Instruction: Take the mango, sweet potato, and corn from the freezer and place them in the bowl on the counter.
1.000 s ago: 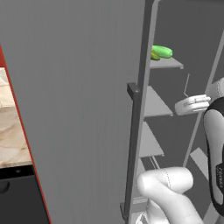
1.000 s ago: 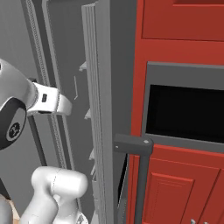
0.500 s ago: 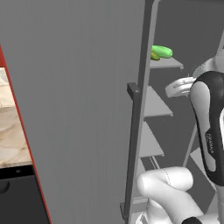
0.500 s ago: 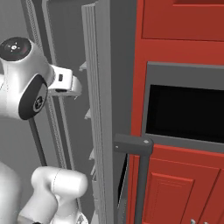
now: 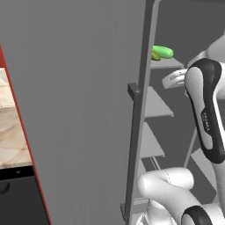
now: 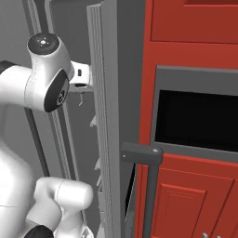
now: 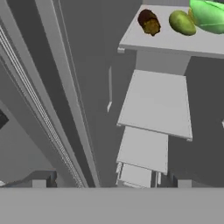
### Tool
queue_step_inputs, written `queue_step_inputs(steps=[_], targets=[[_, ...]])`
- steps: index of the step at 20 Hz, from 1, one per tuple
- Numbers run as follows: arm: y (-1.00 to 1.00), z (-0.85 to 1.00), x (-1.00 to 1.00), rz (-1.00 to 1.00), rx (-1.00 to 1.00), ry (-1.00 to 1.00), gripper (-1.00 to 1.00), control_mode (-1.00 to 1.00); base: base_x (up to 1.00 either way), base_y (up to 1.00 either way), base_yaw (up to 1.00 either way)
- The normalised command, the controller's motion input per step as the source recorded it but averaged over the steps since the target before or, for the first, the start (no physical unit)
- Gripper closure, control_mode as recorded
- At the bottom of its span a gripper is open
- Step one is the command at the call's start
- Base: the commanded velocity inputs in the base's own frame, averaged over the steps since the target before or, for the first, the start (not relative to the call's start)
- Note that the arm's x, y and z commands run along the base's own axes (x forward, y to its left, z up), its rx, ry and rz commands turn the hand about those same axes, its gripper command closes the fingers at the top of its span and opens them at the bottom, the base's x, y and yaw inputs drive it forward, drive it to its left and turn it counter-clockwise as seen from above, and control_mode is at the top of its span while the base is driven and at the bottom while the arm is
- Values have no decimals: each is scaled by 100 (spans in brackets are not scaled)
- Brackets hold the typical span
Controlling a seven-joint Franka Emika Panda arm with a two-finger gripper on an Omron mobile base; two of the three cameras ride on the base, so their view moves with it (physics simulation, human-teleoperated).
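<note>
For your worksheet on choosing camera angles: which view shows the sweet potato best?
The hand view: the sweet potato lies whole and unobstructed on the freezer's top shelf, beside two green items. In the left base view that shelf shows green food; no brown lump can be made out there.

Bright green item (image 7: 210, 15) cut off by hand view's edge.

Flat, even rendered light, no clear source. Freezer (image 5: 88, 110) interior mid-grey, dimmer toward its back. Soft shading under the shelves (image 7: 157, 103), no hard shadows. No glare. Edges coarse, slightly soft; no lens distortion.
</note>
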Motion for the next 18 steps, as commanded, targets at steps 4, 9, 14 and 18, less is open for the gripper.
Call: queue_step_inputs(steps=[4,9,14,18], targets=[[-14,1,43,4,0,-1,-100,-100,0,0,0],[-11,9,47,5,0,-3,-100,-100,0,0,0],[-7,4,54,4,0,-3,-100,-100,0,0,0],[-2,3,60,1,0,-1,-100,-100,0,0,0]])
